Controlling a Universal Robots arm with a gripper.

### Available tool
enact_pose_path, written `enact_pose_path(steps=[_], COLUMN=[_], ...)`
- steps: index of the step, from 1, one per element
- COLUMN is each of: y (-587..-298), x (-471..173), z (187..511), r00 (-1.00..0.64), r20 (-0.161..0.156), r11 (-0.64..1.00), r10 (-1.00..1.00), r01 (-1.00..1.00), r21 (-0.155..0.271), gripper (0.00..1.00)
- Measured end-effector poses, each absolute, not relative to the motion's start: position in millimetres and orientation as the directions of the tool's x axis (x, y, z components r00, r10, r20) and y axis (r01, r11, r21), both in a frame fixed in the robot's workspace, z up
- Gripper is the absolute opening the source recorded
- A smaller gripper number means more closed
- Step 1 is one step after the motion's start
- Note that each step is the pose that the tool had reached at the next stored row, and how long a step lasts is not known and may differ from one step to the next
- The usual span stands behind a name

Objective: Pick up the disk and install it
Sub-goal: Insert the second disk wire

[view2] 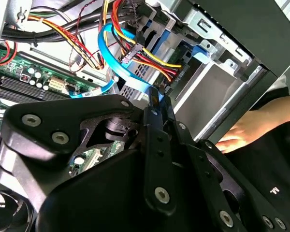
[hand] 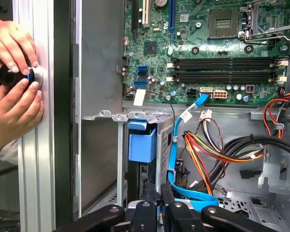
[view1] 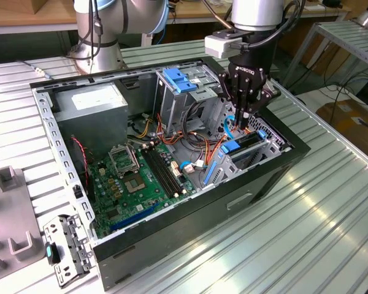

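The disk [view1: 246, 143] stands on edge inside the drive cage at the front corner of the open computer case [view1: 190, 211]. Its blue side rail [hand: 141, 143] shows at the cage mouth in the first wrist view. My gripper [view1: 241, 117] hangs straight above that cage. Its black fingers [view2: 156, 107] are shut together on a flat blue data cable [view2: 117, 73]. This cable loops up from the cage beside a bundle of red, yellow and orange wires [view2: 150, 57]. In the first wrist view the gripper [hand: 158, 205] pinches the blue data cable [hand: 174, 145] next to the disk's slot.
The green motherboard [view1: 138, 177] lies in the case floor, the grey power-supply box [view1: 92, 104] at the back. A light-blue latch piece [view1: 181, 79] tops the upper bay. A person's hands [hand: 14, 67] hold a black knob on the aluminium table rail outside the case.
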State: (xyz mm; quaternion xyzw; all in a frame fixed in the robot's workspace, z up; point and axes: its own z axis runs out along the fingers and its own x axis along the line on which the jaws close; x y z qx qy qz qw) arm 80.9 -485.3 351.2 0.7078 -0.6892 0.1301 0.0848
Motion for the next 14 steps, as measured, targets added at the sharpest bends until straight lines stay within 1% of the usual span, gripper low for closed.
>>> enact_pose_path(steps=[11, 14], y=[-485.4, -486.2], x=[80.9, 74.8], z=[351.2, 350.4], r00=[0.017, 0.015], r20=[0.301, 0.295], r11=[-0.036, -0.037], r10=[-0.953, -0.956], r01=[-0.998, -0.997], r21=[-0.059, -0.070], gripper=[0.16, 0.16])
